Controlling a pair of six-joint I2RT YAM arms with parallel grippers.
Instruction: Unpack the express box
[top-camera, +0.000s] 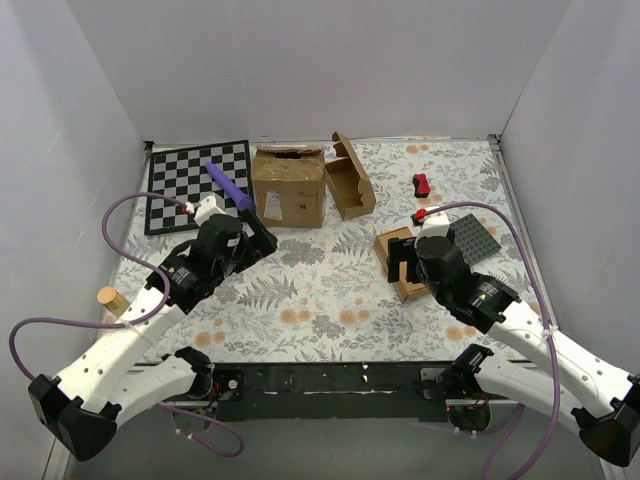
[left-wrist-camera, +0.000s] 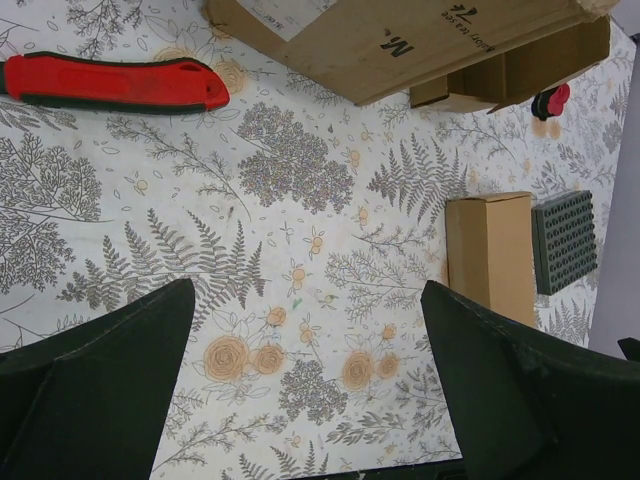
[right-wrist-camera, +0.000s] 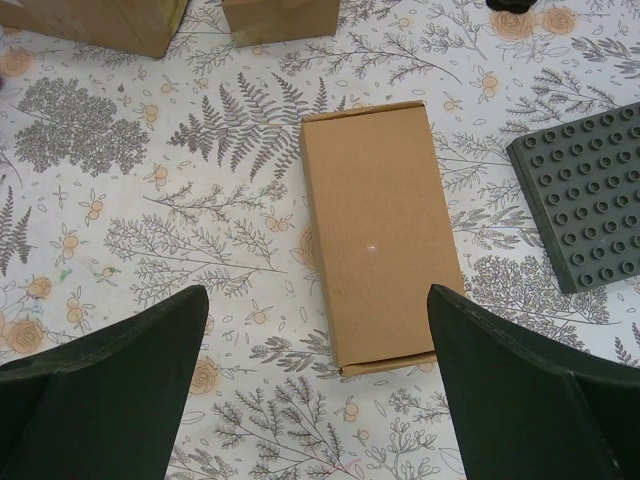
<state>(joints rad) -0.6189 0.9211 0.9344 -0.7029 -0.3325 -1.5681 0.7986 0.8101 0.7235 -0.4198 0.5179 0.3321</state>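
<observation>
The express box (right-wrist-camera: 380, 230) is a small flat closed brown cardboard mailer lying on the floral cloth. In the top view (top-camera: 392, 246) it sits right of centre, partly under my right gripper (top-camera: 405, 265). In the right wrist view, my right gripper (right-wrist-camera: 318, 400) is open and empty well above the box, with one dark finger on each side. The box also shows in the left wrist view (left-wrist-camera: 490, 255). My left gripper (top-camera: 258, 240) is open and empty over bare cloth (left-wrist-camera: 308, 390), well left of the box.
A large printed carton (top-camera: 288, 185) and an open small mailer (top-camera: 350, 180) stand at the back. A grey studded plate (top-camera: 470, 238) lies right of the box. Also in view: a small red object (top-camera: 421, 184), a chessboard (top-camera: 198, 182) with a purple stick (top-camera: 228, 185), a red cutter (left-wrist-camera: 110, 82) and a cork (top-camera: 110, 299).
</observation>
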